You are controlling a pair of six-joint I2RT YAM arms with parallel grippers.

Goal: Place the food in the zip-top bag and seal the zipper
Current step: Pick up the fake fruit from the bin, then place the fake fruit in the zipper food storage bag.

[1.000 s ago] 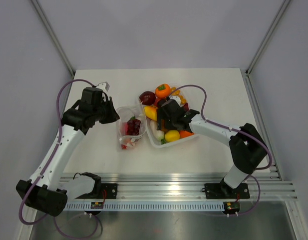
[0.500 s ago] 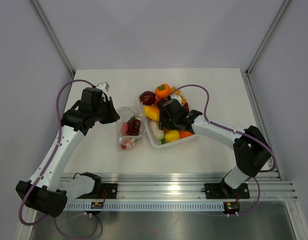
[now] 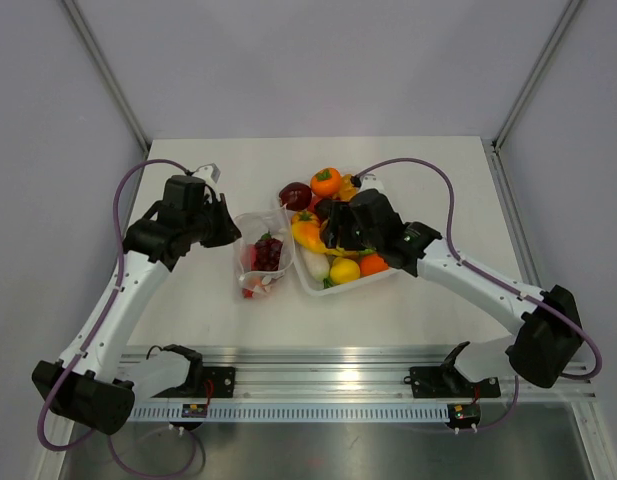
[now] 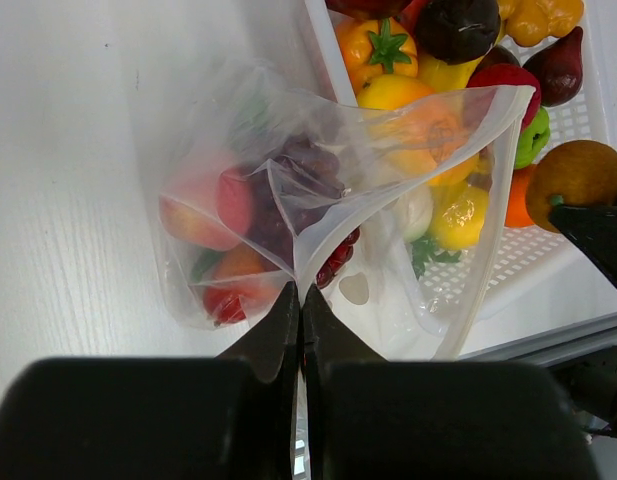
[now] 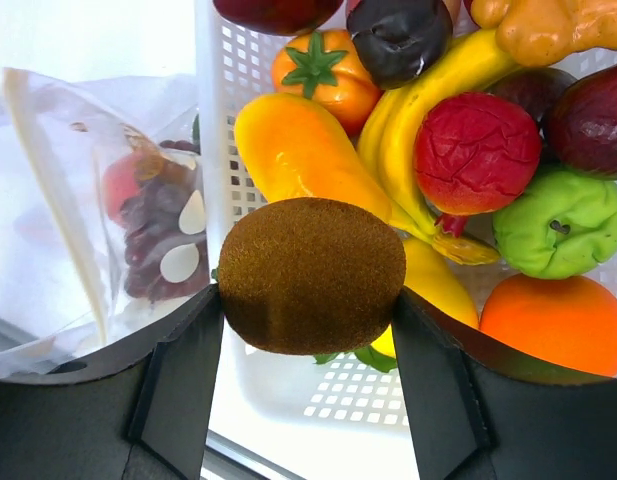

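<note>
The clear zip-top bag (image 3: 258,262) lies on the table left of the white tray (image 3: 313,286), mouth open toward the tray. It holds purple grapes (image 3: 267,252) and red pieces. My left gripper (image 3: 226,228) is shut on the bag's mouth edge, pinching the film (image 4: 301,300) and holding the bag (image 4: 318,130) open. My right gripper (image 3: 331,232) hovers over the tray's left part, shut on a brown fuzzy kiwi (image 5: 311,275). The kiwi also shows in the left wrist view (image 4: 586,172). The zipper strip shows as a cream-white band along the bag's mouth edge.
The tray (image 5: 213,150) holds several toy foods: an orange tomato (image 5: 323,75), yellow pepper (image 5: 288,150), banana (image 5: 428,100), red fruit (image 5: 473,150), green apple (image 5: 558,225), orange (image 5: 553,325). A dark red apple (image 3: 295,195) lies at the tray's far left. The rail runs along the near edge.
My right gripper has risen from among the tray's food with the kiwi between its fingers, and the right arm's elbow has swung out to the right. The left arm and bag have not moved.
</note>
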